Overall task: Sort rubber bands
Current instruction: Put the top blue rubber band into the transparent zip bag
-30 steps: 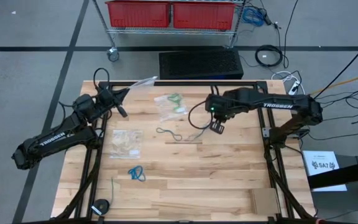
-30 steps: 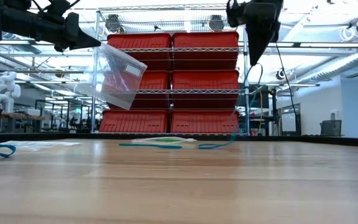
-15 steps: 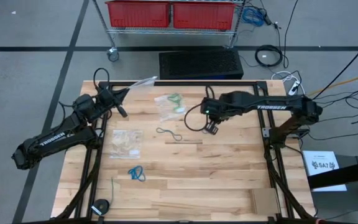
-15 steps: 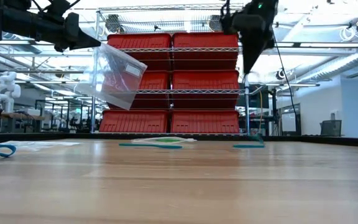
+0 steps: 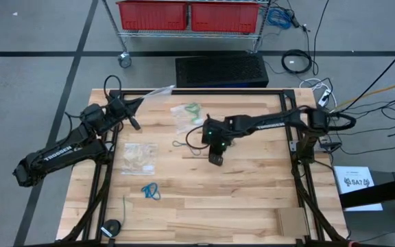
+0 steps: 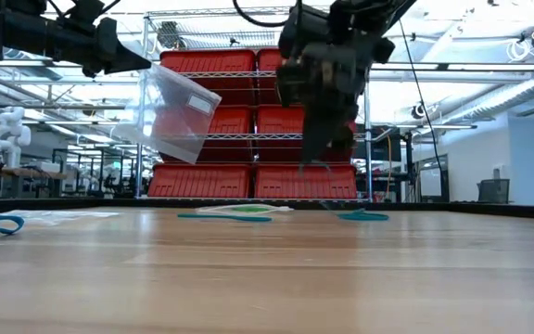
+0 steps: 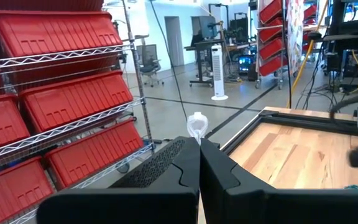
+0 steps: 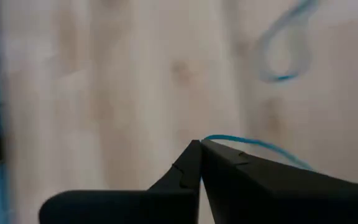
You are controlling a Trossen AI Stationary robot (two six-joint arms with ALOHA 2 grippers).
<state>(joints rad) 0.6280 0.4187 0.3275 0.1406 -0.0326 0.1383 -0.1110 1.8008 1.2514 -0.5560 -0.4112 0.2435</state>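
Several clusters of rubber bands lie spread over the wooden table (image 5: pixel 252 199): light green ones (image 5: pixel 193 110) on a clear bag (image 5: pixel 186 118) near the far edge, a dark teal loop (image 5: pixel 184 146) near the middle, and a bright blue bunch (image 5: pixel 150 191) toward the near left. The right gripper (image 5: pixel 215 158) hangs low over the middle of the table, just beside the teal loop, its fingers pressed together on a thin teal-blue strand (image 8: pixel 253 145) that trails out from the tips in the right wrist view; another loop (image 8: pixel 284 50) of the same colour lies on the wood beyond. The left gripper (image 7: pixel 199 144) is clenched on the top edge of an empty clear zip bag (image 6: pixel 172 113), holding it in the air at the table's far-left corner. These bands look almost weightless, soft and stretchy, so a strand should sag, twist or spring back rather than keep a shape, and it could slide out of a loose pinch. Lying flat on the wood, they give the fingertips little to get under. The best hold is probably where a loop arches up or crosses another, taken squarely between the tips, away from any neighbour that might tangle and lift with it.
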